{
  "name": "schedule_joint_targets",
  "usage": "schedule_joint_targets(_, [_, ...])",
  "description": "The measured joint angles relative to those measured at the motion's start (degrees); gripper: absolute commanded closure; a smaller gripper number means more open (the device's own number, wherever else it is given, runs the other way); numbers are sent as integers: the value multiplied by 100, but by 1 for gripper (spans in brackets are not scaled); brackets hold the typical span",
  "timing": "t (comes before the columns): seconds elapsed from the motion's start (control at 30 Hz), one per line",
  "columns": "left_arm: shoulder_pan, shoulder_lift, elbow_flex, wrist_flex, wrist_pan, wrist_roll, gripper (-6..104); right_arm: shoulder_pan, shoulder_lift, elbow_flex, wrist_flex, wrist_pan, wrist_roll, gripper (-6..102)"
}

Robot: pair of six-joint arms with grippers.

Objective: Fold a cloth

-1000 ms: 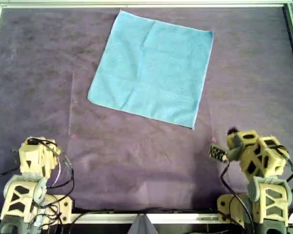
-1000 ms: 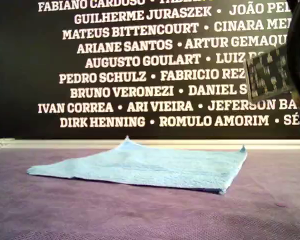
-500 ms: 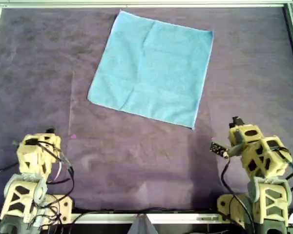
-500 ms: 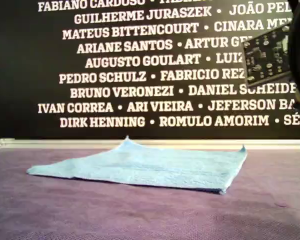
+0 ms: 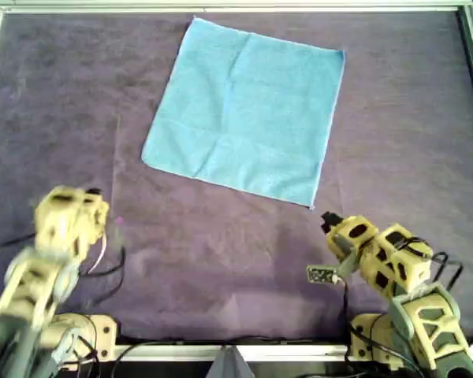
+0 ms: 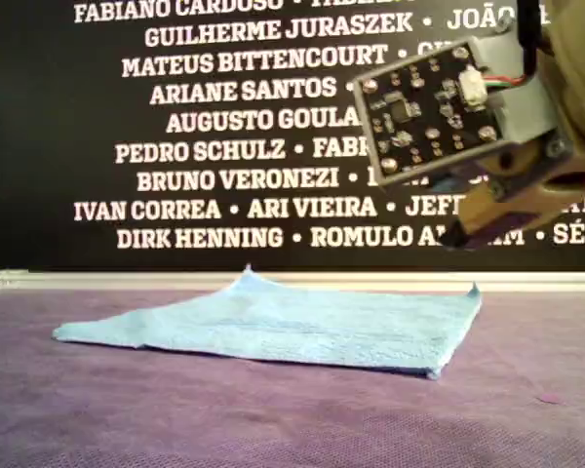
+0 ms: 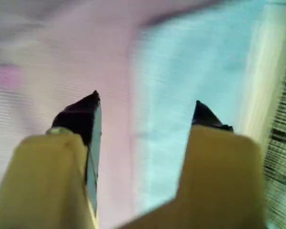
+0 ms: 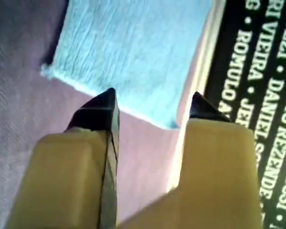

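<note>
The light-blue cloth (image 5: 244,110) lies flat and unfolded on the purple table covering (image 5: 221,244), turned at a slight angle, in the far half of the overhead view. In the exterior view the cloth (image 6: 292,327) lies low with faint creases. My left gripper (image 5: 91,197) hovers short of the cloth's near-left corner in the overhead view. It is open and empty, and the cloth (image 7: 181,71) shows blurred beyond the left gripper (image 7: 145,98). My right gripper (image 5: 331,222) is just short of the near-right corner. It is open and empty too, with the cloth (image 8: 133,43) ahead of the right gripper (image 8: 152,95).
A metal rail (image 5: 236,6) frames the table's far edge, and a black banner with white names (image 6: 224,146) stands behind it. The right arm's circuit board (image 6: 439,107) fills the exterior view's upper right. Small pink marks (image 5: 118,222) dot the covering.
Both arms have lifted off their rest poses and swung toward the cloth's near corners. The right arm now looms large in the exterior view. The cloth has not moved.
</note>
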Motion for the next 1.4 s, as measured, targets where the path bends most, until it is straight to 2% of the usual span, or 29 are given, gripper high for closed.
schedule_joint_targets(0.17, [0,-1503,-1178,0,0,70,29,-26,-976,-114,-88,0,0,34])
schedule_joint_targets(0.33, [0,-1846,-1740,0,0,79,29,-26,-3032,-958,-149,-35,-70,33])
schedule_joint_targets(0.57, [0,-2391,-2074,0,0,79,29,-26,-5238,-2628,-176,-53,-44,33])
schedule_joint_targets(0.97, [0,-3296,-2865,0,0,79,29,-26,-6662,-3489,-193,-53,-44,33])
schedule_joint_targets(1.1, [0,-3401,-2997,0,0,79,29,-26,-7066,-3700,-527,-53,-44,33])
schedule_joint_targets(1.4, [-422,-3612,-3006,0,0,79,29,-26,-7857,-3788,-1266,-53,-44,33])
